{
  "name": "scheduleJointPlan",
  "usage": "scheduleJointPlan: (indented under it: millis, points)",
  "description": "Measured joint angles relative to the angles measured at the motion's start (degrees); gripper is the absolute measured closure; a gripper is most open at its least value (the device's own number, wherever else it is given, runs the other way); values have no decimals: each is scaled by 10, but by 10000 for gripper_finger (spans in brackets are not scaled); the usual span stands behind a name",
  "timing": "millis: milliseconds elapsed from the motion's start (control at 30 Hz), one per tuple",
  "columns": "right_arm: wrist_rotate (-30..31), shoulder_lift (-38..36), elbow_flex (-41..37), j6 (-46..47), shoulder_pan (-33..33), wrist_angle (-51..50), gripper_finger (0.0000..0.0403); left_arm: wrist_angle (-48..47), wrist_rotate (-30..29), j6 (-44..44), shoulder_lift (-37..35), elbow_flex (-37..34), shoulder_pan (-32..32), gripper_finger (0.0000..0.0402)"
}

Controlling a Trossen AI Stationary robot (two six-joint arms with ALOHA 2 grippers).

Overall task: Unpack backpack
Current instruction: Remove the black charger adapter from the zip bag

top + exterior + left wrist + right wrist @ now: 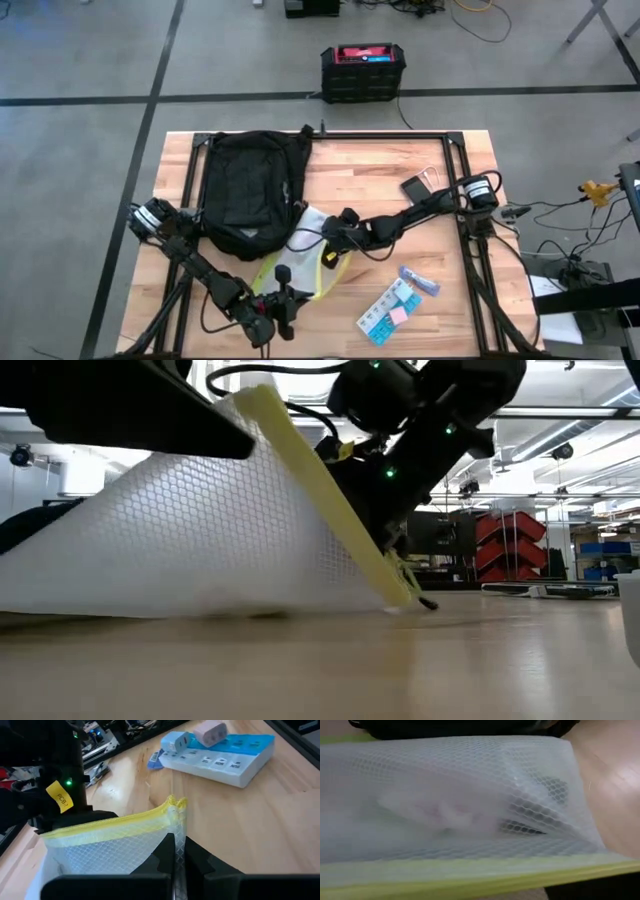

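High view: both arms meet at a translucent mesh pouch (300, 250) with a yellow zip edge, lying just beside the backpack (250, 190).
Left gripper (283, 300): at the near end of the pouch; in the left wrist view its fingers (165, 852) are closed together, pinching the pouch's yellow-edged corner.
Right gripper (335, 235): at the pouch's far side, by the yellow edge; whether it is apart or clamped I cannot tell, since mesh fills the right wrist view.
Step in hand (judgement): pouch is out of the bag and held between two arms; likely opening or emptying it.
How to do it well: keep the left pinch firm on the corner, move the two arms together so the mesh is not torn, and keep the zip edge uppermost so the pale contents seen through the mesh stay in.
Clearance: pill organiser (388, 312) and small blue packet (420, 281) lie ahead of the left gripper, apart from the pouch; set down short of them.
Backpack position: on the far side of the left gripper, beside the right gripper, touching or nearly touching the pouch.
Backpack axis: long axis runs near-to-far across the table; which end is the top is not clear from above.
Beyond table: black-and-red box (362, 70) on the floor.
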Motion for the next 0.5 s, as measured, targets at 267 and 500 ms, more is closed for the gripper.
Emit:
scheduleJointPlan:
  millis: [267,500]
  points:
    - [41,1,33,-42,-4,-11,93,0,-8,10,-2,0,0,402]
    - [45,5,59,-40,-31,-52,124,-1,-37,15,-3,0,0,401]
